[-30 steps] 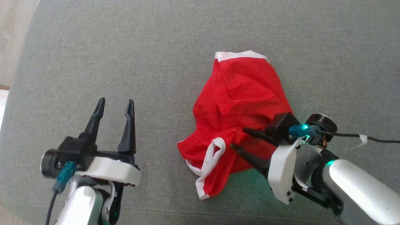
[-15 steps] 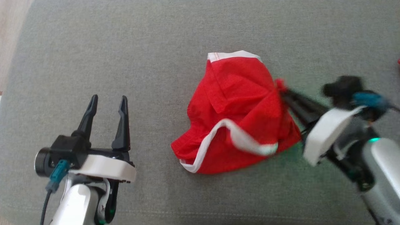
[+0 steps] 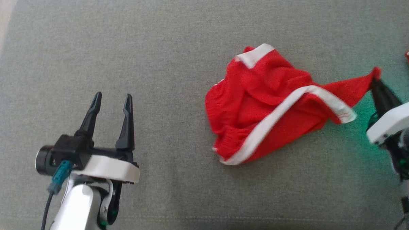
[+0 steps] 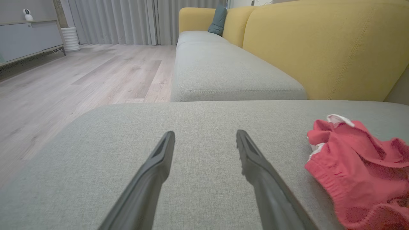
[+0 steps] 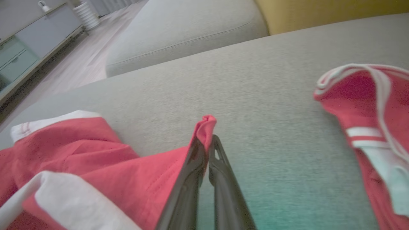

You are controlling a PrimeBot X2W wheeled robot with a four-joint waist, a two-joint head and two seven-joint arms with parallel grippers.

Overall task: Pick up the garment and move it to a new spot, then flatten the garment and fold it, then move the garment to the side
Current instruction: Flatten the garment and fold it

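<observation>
So your right gripper (image 3: 376, 82) reaches in from the right edge, fingers pinched tight on a stretched-out corner of the red garment (image 3: 268, 102), which lies bunched on the grey sofa cushion (image 3: 154, 45), while your left gripper (image 3: 111, 99) points forward at the lower left, fingers spread wide, well apart from it.

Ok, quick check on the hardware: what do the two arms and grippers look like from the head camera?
They look alike: the left gripper and right gripper each carry two long, tapering black fingers ahead of a white plate and a silvery forearm. On the left wrist a teal connector feeds a black cable. A green light glows at the right wrist.
</observation>
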